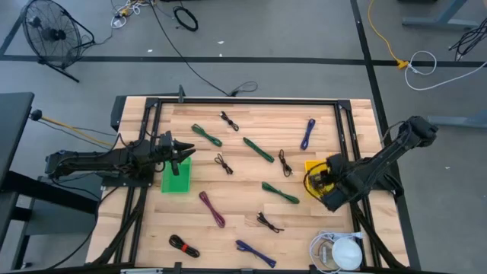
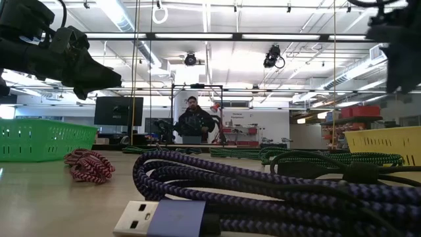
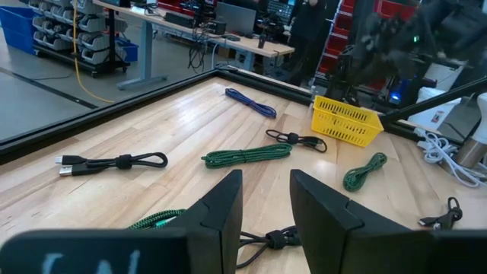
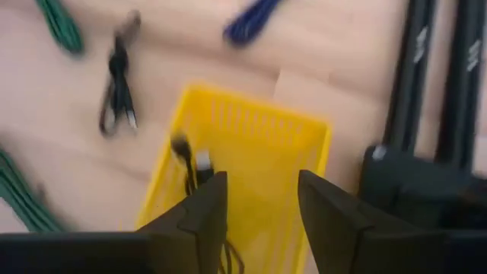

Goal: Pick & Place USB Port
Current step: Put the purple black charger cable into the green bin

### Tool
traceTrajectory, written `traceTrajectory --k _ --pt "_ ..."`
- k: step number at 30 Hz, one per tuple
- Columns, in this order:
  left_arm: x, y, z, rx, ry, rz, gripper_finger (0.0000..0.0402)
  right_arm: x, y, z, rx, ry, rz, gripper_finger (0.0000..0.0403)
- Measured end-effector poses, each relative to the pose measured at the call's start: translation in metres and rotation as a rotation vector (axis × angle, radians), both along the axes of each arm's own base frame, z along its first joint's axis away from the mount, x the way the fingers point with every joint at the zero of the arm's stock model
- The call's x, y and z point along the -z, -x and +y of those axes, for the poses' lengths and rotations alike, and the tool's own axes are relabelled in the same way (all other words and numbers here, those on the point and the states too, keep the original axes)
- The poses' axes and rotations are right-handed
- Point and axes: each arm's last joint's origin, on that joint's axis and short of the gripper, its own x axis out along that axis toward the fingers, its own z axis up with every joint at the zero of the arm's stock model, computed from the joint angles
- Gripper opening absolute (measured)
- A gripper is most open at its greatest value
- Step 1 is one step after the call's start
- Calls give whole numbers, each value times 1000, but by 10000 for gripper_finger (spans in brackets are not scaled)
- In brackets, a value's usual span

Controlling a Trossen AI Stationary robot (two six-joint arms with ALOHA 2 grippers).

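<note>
1. Overhead, the right gripper hangs above the yellow basket near the table's right side, its two dark fingers spread apart with nothing between them.
2. Inside that basket, the right wrist view shows a black cable with a light-coloured plug lying on the basket floor, just beyond the fingers.
3. The left gripper sits over the green basket on the table's left side; its fingers are parted and hold nothing.
4. Loose bundled cables lie spread across the wooden table: green cables toward the middle, a blue cable near the far right, a maroon cable in front of the green basket, and small black ones between them.
5. From table height, a purple braided USB cable fills the foreground, its plug pointing left.
6. Beyond the table, a person sits in the workshop behind it.
</note>
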Motion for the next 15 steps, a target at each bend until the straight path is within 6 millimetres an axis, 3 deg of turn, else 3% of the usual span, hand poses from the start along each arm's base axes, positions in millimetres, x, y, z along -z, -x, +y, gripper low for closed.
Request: traceTrajectory --k 6,15 --pt "0 0 0 -4 -1 0 115 -17 0 -33 69 15 10 165" --pt "0 0 0 -11 6 -4 115 -22 -12 -81 152 96 12 200"
